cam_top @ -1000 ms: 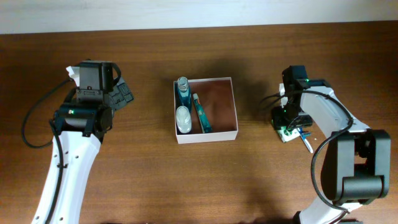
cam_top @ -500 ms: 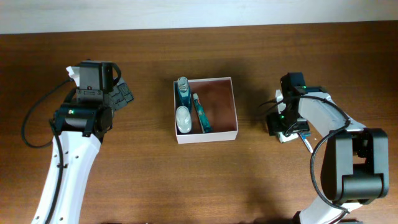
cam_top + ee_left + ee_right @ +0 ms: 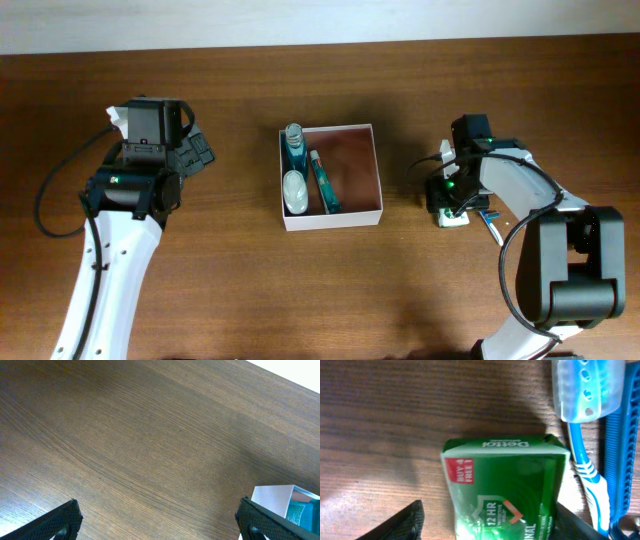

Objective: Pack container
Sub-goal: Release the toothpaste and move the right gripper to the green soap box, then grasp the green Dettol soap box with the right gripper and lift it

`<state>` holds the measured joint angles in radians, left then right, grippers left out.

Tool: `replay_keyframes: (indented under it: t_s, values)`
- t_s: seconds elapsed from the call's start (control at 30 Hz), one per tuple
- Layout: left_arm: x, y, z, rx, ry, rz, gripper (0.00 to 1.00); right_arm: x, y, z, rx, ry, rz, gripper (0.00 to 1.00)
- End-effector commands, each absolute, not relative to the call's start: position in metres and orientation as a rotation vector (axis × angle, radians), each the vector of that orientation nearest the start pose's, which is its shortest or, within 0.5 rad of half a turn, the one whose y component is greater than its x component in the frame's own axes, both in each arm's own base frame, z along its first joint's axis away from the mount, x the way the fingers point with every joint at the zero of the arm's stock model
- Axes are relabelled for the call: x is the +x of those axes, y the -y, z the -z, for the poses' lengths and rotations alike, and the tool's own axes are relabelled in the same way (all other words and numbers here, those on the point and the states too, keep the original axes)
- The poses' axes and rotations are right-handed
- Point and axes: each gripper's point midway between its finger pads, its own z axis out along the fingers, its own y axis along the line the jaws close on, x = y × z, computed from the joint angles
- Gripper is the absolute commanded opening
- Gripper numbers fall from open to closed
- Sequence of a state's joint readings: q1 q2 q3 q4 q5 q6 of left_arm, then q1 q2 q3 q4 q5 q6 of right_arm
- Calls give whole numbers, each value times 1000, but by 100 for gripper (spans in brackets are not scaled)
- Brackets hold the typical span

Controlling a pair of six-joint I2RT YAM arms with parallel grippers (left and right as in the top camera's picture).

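**Container** (image 3: 355, 165): stood mid-desk (image 3: 250, 290), between the arms. Left side held a blue bottle (image 3: 294, 146), a white bottle (image 3: 294, 188) and a teal tube (image 3: 323, 182); right half bare.

**Soap box** (image 3: 505, 485): green, flat on the desk right of the container, apart from it. A capped toothbrush (image 3: 585, 460) lay just beside it.

**Right end effector** (image 3: 447, 198): fingers spread either side of the soap box, with a gap showing on one side; not yet pinching.

**Change over the last second:** effector and soap box had shifted together toward the container, probably nudged by one finger. The box was nearer but still unpacked.

**Left end effector** (image 3: 157, 527): spread wide, empty, well left of the container.
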<state>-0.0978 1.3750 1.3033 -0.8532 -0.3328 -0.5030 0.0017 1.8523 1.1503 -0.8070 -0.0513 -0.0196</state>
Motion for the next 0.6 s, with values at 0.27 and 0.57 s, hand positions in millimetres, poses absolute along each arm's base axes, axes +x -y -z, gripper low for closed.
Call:
replay_keyframes:
  t_s: [0.27, 0.57]
  values:
    - [365, -22, -227, -631, -2346, -147, 99, 326, -13, 6, 11, -3078, -104, 62]
    - [365, -22, -227, -631, -2346, -147, 100, 327, -14, 7, 11, -3072, -104, 40]
